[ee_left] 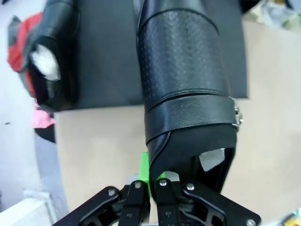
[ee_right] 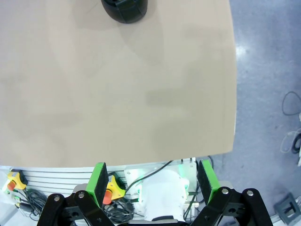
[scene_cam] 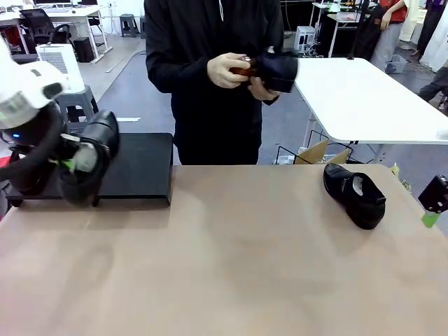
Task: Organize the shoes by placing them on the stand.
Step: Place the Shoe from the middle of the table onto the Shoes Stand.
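Note:
My left gripper (scene_cam: 70, 166) is shut on the heel rim of a glossy black shoe (scene_cam: 94, 150), which hangs tilted over the left end of the matte-black stand (scene_cam: 143, 168). In the left wrist view this shoe (ee_left: 183, 70) stretches away from my gripper (ee_left: 153, 181) above the stand (ee_left: 108, 56), where another shoe (ee_left: 54, 52) with white paper stuffing lies. A further shoe (scene_cam: 353, 194) rests on the table at the right; its heel (ee_right: 124, 9) shows in the right wrist view. My right gripper (scene_cam: 434, 203) (ee_right: 153, 178) stands open and holds nothing, beyond the table's right edge.
Across the table a person holds another black shoe (scene_cam: 280, 70) and a small brown brush (scene_cam: 241, 68) in both hands. The beige table (scene_cam: 224, 266) lies between the stand and the shoe at the right. A white table (scene_cam: 364, 98) stands behind at the right.

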Motion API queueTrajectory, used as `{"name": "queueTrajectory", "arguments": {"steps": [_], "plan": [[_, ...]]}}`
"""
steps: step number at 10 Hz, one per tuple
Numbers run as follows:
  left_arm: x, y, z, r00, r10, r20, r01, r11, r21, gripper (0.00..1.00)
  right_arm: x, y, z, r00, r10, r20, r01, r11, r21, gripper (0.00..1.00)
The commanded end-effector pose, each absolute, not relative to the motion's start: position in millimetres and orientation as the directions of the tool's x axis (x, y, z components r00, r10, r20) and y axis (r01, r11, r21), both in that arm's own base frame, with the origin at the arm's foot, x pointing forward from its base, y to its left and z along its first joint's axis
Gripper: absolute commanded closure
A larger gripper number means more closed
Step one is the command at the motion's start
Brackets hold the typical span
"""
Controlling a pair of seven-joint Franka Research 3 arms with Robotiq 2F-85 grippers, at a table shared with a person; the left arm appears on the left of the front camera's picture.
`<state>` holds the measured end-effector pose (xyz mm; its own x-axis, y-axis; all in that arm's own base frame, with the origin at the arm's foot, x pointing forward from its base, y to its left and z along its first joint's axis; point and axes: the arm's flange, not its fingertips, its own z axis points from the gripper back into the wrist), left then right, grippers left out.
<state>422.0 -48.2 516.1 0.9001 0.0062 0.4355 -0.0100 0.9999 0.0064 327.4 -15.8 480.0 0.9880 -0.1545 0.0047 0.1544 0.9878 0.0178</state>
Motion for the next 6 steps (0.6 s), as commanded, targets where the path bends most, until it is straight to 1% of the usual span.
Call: {"name": "queueTrajectory", "arguments": {"steps": [1, 3, 4, 5, 6], "plan": [[461, -24, 498, 0.893, 0.014, 0.45, -0.026, 0.999, 0.021, 1.0, 328, -16, 480, 0.988, -0.155, 0.009, 0.154, 0.988, 0.017, 0.0], [482, -1, 495, 0.885, 0.039, 0.464, -0.049, 0.999, 0.009, 1.0, 328, -16, 480, 0.988, -0.155, 0.009, 0.154, 0.988, 0.017, 0.0], [486, 1, 497, 0.88, 0.097, 0.464, -0.108, 0.994, -0.004, 1.0, 328, -16, 480, 0.988, -0.155, 0.009, 0.154, 0.988, 0.017, 0.0], [471, 2, 481, 0.897, 0.05, 0.439, -0.061, 0.998, 0.01, 1.0, 328, -16, 480, 0.988, -0.155, 0.009, 0.154, 0.988, 0.017, 0.0], [471, 2, 481, 0.897, 0.05, 0.439, -0.061, 0.998, 0.01, 1.0, 328, -16, 480, 0.988, -0.155, 0.009, 0.154, 0.988, 0.017, 0.0]]}}
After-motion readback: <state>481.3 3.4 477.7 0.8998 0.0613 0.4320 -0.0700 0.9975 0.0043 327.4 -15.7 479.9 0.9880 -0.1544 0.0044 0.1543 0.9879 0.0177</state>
